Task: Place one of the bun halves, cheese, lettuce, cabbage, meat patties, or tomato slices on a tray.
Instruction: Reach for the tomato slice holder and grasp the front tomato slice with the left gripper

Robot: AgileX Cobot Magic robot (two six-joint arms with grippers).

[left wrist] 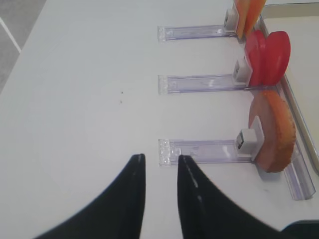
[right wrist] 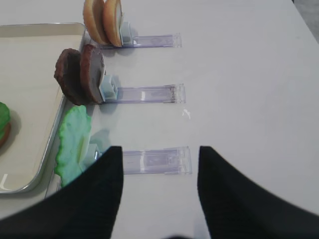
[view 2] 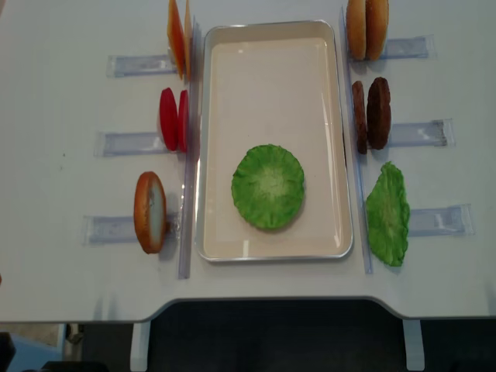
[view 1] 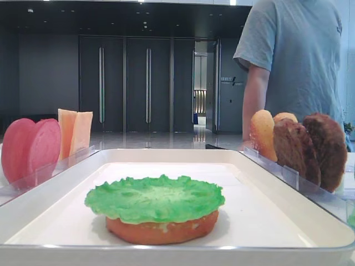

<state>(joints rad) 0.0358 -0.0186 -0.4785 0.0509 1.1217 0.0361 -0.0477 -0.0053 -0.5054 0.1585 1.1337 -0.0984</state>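
On the white tray [view 2: 271,85] a green lettuce [view 2: 268,186] lies flat on an orange-brown bun half [view 1: 161,230]. To the tray's left, cheese [view 2: 178,35], tomato slices [view 2: 173,118] and a bun half [view 2: 149,211] stand on edge in racks. To its right stand two bun halves [view 2: 367,29], two meat patties [view 2: 372,112] and another lettuce [view 2: 387,213]. My left gripper [left wrist: 160,158] hovers over bare table before the bun half [left wrist: 274,132], narrowly open and empty. My right gripper [right wrist: 159,149] stands half open and empty over the rack beside the lettuce [right wrist: 74,142].
Clear plastic racks [view 2: 128,143] stick out sideways from the tray on both sides, on a white table. A person in a grey shirt [view 1: 299,61] stands behind the table at the right. Neither arm shows in the two high views.
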